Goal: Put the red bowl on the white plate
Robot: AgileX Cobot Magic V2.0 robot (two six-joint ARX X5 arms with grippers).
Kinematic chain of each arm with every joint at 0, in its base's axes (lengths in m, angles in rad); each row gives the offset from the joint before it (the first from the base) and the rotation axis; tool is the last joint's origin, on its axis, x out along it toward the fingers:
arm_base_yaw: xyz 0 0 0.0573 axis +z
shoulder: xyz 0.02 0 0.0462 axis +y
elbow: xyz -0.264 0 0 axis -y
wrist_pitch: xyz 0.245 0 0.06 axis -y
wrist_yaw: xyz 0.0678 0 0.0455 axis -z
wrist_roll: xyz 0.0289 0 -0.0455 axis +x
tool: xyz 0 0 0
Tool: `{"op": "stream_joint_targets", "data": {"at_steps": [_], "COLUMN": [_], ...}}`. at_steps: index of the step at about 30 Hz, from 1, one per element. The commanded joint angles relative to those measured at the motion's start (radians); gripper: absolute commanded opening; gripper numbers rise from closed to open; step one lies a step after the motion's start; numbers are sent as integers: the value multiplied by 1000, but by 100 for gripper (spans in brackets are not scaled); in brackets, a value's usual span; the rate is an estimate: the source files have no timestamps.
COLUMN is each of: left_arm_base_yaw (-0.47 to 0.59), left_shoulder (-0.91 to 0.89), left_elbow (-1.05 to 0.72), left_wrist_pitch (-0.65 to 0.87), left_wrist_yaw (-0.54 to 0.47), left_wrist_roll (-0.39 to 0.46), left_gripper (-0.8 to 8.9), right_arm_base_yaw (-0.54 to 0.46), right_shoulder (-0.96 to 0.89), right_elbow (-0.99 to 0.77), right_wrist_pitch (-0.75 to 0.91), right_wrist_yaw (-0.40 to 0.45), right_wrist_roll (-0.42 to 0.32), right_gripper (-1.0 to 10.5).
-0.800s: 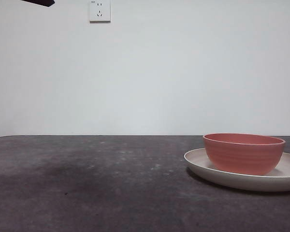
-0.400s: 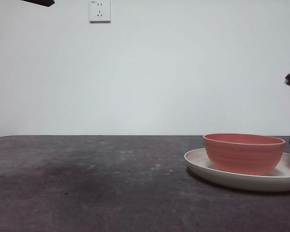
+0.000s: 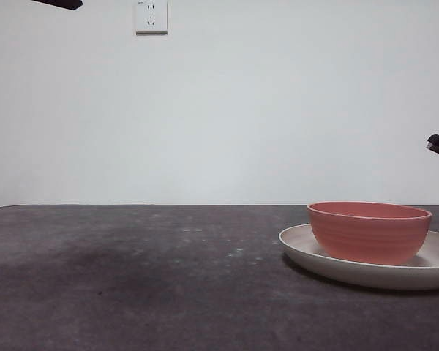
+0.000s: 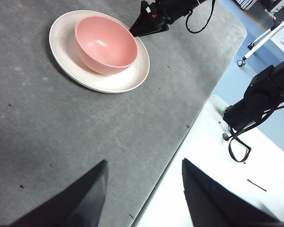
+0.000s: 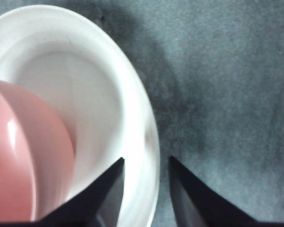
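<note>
1. The red bowl [image 3: 369, 231] sat upright inside the white plate [image 3: 307, 252] on the bench [image 3: 132, 278] — to my eye the placing was done.
2. My right gripper [image 5: 146, 163] hung empty just over the plate's rim beside the bowl, jaws parted and touching nothing — closing to grip the rim.
3. My left gripper [image 4: 144, 166] waited well apart, open, holding nothing.

There was one red bowl [image 3: 369, 231], one white plate [image 3: 336, 263] under it, one dark bench [image 3: 132, 278], one wall socket [image 3: 151, 16] above, and two grippers, the left gripper [image 4: 144, 189] and the right gripper [image 5: 146, 189], each with two black fingers [image 5: 106, 194].
</note>
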Motion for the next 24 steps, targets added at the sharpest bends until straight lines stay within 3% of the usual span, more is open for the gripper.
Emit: {"op": "stream_joint_targets", "data": {"at_steps": [1, 4, 12, 24], "left_arm_base_yaw": [-4, -4, -4, -4], "left_shoulder": [5, 5, 5, 5], "left_elbow": [10, 10, 10, 10], "left_wrist_pitch": [9, 10, 10, 10], "left_wrist_yaw": [7, 7, 6, 7], "left_wrist_roll": [3, -3, -10, -10], "left_gripper": [249, 249, 249, 249], "right_arm_base_yaw": [0, 0, -1, 0], "right_shoulder": [25, 30, 34, -76], "right_elbow": [8, 8, 8, 8], "right_wrist_pitch": [12, 13, 13, 14], "right_wrist_yaw": [-2, 7, 46, -51], "right_wrist_roll": [-12, -12, -11, 30], "right_gripper": [86, 9, 9, 9]}}
